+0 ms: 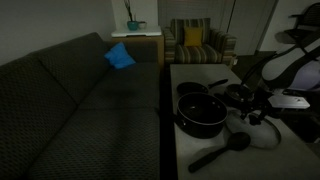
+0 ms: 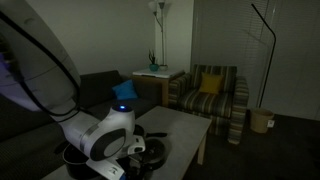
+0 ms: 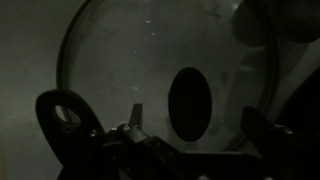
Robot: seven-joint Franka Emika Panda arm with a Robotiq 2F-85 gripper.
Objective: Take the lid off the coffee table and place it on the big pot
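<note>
We see the arm (image 1: pixel 285 65) bent low over the worktop (image 1: pixel 182 152), its pincer (image 3: pixel 172 128) pointing down at it with both fingers spread wide and nothing gripped between them. The lid (image 3: pixel 150 60) lies flat on the worktop right below, its dark knob (image 3: pixel 190 105) showing between the fingers, and the big pot (image 1: pixel 202 115) stands near it

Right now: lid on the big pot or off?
Off. In an exterior view the big pot is uncovered, and the lid lies on the coffee table beside it.
</note>
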